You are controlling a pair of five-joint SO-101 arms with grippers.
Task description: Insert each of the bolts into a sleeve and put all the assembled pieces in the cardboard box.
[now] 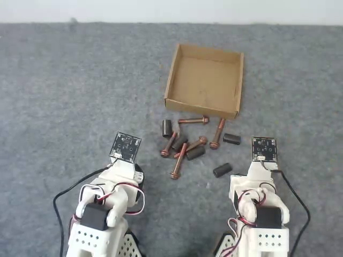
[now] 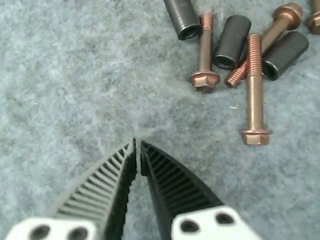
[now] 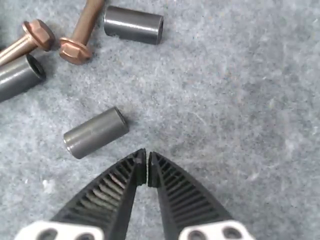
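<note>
Grey carpet [image 1: 64, 80], copper bolts [image 1: 179, 159], dark sleeves [image 1: 222, 170], cardboard box [image 1: 172, 72]

On my left wrist feed the frame edge cuts the leftmost sleeve [image 2: 181, 17] short, and a copper piece [image 2: 315, 20] is too clipped for me to identify. On the right wrist feed the right-hand bolt [image 3: 85, 27] loses its far end and the left-hand sleeve is half cut. The high view's near edge crops both arm bases [image 1: 96, 238].

Coppery metal bolts [image 2: 254, 90]; fuzzy carpet [image 1: 64, 91]
</note>
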